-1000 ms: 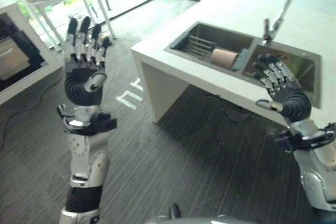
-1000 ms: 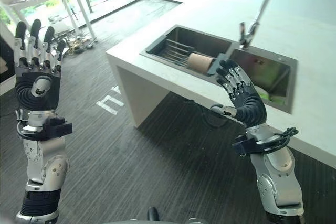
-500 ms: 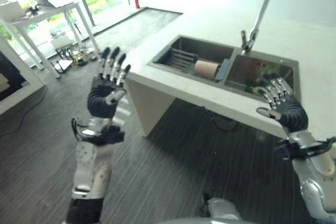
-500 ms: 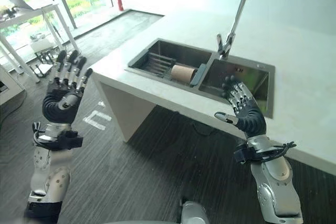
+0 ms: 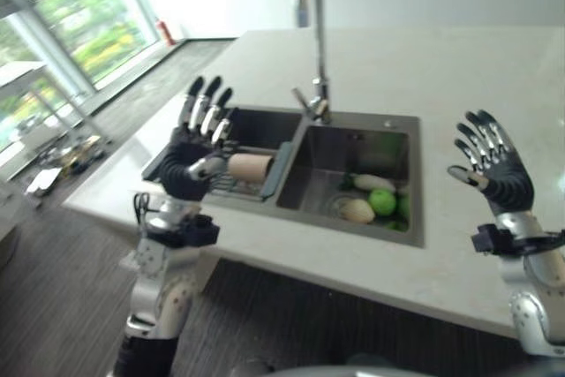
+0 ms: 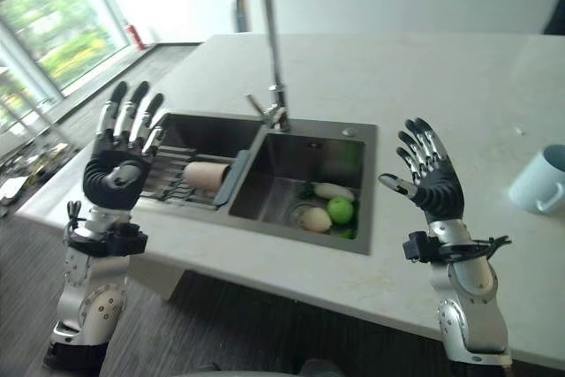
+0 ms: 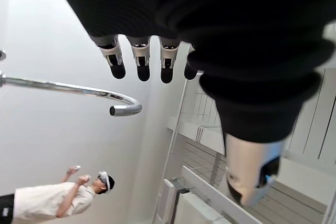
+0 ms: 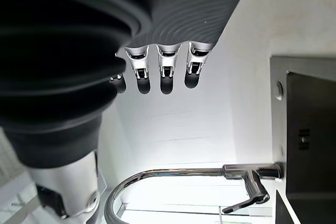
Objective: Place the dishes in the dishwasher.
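Note:
A beige cup (image 5: 250,167) lies on its side on a wire rack (image 6: 172,174) in the left basin of the steel sink (image 5: 353,152). A pale blue mug (image 6: 543,180) stands on the white counter (image 5: 424,59) at the far right. My left hand (image 5: 190,165) is raised over the counter's left front, in front of the left basin, open with straight fingers and holding nothing. My right hand (image 5: 503,183) is raised above the counter right of the sink, open and empty too. Both wrist views show straight fingertips (image 7: 142,61) (image 8: 165,72) with nothing between them.
The right basin holds a green round fruit (image 5: 382,202) and pale round items (image 5: 357,210). A tall arched faucet (image 5: 309,33) rises behind the sink's divider. The counter's edge drops to dark floor (image 5: 53,245) at the left. A person (image 7: 47,200) wearing a headset stands in the distance.
The camera has swung and come closer, so the sink and counter now lie straight ahead. Both hands stay raised and open; the right one now hangs over the counter.

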### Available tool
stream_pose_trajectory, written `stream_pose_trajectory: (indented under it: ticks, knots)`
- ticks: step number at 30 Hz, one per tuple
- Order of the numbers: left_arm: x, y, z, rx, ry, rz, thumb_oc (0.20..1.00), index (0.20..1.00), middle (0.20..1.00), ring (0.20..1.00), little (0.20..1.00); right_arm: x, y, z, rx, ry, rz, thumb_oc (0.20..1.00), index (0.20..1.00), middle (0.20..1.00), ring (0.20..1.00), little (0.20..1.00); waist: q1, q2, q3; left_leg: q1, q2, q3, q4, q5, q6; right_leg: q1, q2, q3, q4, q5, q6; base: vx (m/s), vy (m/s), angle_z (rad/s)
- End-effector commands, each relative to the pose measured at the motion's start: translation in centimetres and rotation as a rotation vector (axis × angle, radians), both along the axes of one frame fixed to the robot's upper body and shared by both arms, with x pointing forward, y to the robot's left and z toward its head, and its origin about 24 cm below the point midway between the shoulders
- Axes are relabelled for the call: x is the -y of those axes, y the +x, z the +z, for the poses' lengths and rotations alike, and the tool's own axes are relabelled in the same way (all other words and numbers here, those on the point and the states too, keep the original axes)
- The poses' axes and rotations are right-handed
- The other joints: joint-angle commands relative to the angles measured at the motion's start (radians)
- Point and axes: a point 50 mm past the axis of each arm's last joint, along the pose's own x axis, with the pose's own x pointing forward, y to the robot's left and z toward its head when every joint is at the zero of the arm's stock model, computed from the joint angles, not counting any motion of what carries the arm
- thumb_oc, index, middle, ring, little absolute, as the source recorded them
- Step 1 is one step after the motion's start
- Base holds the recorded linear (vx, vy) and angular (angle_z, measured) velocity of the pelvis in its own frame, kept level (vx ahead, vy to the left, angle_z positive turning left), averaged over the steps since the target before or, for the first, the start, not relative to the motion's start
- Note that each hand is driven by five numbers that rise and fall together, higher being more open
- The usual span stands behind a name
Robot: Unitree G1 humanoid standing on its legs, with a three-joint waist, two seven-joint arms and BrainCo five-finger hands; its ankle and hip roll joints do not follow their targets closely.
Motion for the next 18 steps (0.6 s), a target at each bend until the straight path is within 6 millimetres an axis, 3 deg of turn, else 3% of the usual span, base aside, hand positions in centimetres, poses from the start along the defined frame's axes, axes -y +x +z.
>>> stream_pose_trajectory:
  ticks: [1,2,4,7,11,14,16,18]
  knots:
    - [-1.7,-1.1,2.6,0.158,-0.045,0.047,1.0,1.0,1.0,1.0,1.0,-0.5,-0.4,3.5,0.179,-0.027,0.072,1.0,1.0,1.0,1.0,1.0,0.037,0.019,0.004,0.203,-0.004,-0.038,-0.253,0.075,-0.033,0.115,-0.051,0.134,-0.249,0.103,0.089,0.42,0.544,-0.93]
    - [-1.7,-1.4,2.4,0.162,-0.053,0.057,1.0,1.0,1.0,1.0,1.0,-0.4,-0.4,3.8,0.186,-0.032,0.079,1.0,1.0,1.0,1.0,1.0,0.045,0.019,0.0,0.183,0.022,-0.097,-0.255,0.076,-0.049,0.117,-0.066,0.165,-0.249,0.1,0.093,0.34,0.45,-0.97]
    - [-1.9,-1.6,2.3,0.165,-0.058,0.065,1.0,1.0,1.0,1.0,1.0,-0.3,-0.5,4.2,0.188,-0.041,0.078,1.0,1.0,1.0,1.0,1.0,0.055,0.022,-0.002,0.187,0.026,-0.121,-0.255,0.069,-0.054,0.119,-0.092,0.177,-0.249,0.098,0.106,0.25,0.416,-0.37]
    - [-2.0,-1.6,2.6,0.173,-0.057,0.056,1.0,1.0,1.0,1.0,1.0,-0.2,-0.7,4.6,0.189,-0.038,0.061,1.0,1.0,1.0,1.0,1.0,0.044,0.03,-0.005,0.199,0.031,-0.066,-0.255,0.048,-0.057,0.115,-0.144,0.152,-0.249,0.108,0.142,0.19,0.45,-0.46]
    - [-1.8,-1.4,3.3,0.185,-0.031,0.026,1.0,1.0,1.0,1.0,1.0,0.0,-1.8,4.0,0.18,-0.012,0.023,1.0,1.0,1.0,1.0,1.0,0.027,0.023,-0.003,0.209,-0.028,-0.063,-0.255,0.012,-0.024,0.109,-0.215,0.133,-0.235,0.137,0.194,0.16,0.448,-0.09]
    - [-1.7,-1.3,3.6,0.185,-0.021,0.002,1.0,1.0,1.0,1.0,1.0,0.1,-2.0,3.3,0.161,-0.004,-0.004,1.0,1.0,1.0,1.0,1.0,0.031,0.014,0.002,0.216,-0.081,-0.079,-0.255,-0.012,0.011,0.088,-0.256,0.127,-0.185,0.147,0.202,0.17,0.424,0.19]
    - [-1.7,-1.4,3.6,0.171,-0.001,0.019,1.0,1.0,1.0,1.0,1.0,-0.7,-1.4,2.5,0.133,0.007,0.025,1.0,1.0,1.0,1.0,1.0,0.064,0.008,0.002,0.228,-0.121,-0.054,-0.255,-0.041,0.036,0.069,-0.287,0.03,-0.145,0.173,0.207,0.19,0.433,-0.03]
    - [-1.9,-1.5,3.6,0.167,0.003,0.032,1.0,1.0,1.0,1.0,1.0,-1.1,-1.2,2.4,0.128,0.01,0.045,1.0,1.0,1.0,1.0,1.0,0.083,0.004,0.002,0.227,-0.12,-0.028,-0.255,-0.041,0.041,0.06,-0.279,-0.023,-0.119,0.178,0.21,0.05,0.202,-0.52]
